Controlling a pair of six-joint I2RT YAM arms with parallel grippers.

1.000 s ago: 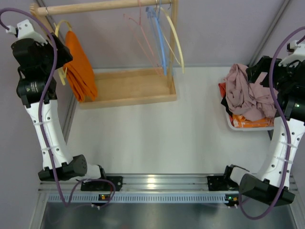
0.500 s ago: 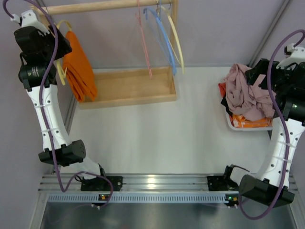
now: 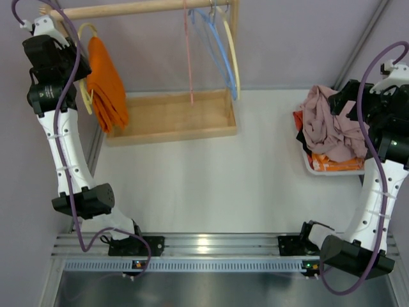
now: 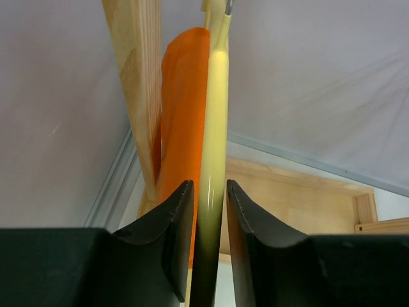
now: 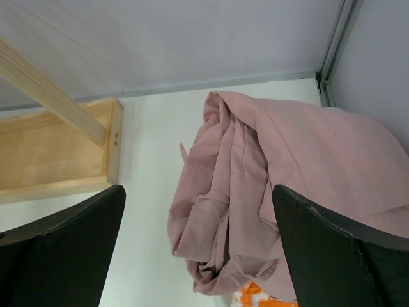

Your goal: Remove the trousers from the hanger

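The orange trousers [image 3: 105,83] hang folded over a yellow hanger [image 3: 85,96] at the left end of the wooden rail. My left gripper [image 3: 78,67] sits just left of them. In the left wrist view its jaws [image 4: 210,185] have closed in on the yellow hanger [image 4: 216,128] with barely a sliver either side, and the orange trousers [image 4: 182,96] hang behind. The pink trousers [image 3: 329,125] lie crumpled in the bin at the right. My right gripper [image 3: 348,96] hovers open above them, the pink trousers [image 5: 255,185] showing between its spread fingers [image 5: 198,192].
A wooden rail [image 3: 140,7] spans the back above a wooden tray base [image 3: 169,115]. Empty pink [image 3: 188,51], blue [image 3: 217,45] and cream [image 3: 233,57] hangers dangle from it. The white bin [image 3: 312,167] also holds an orange cloth with white blotches [image 3: 335,163].
My left arm has moved toward the rail and its jaws have narrowed onto the yellow hanger. The empty hangers have swung. The right arm has stayed put.
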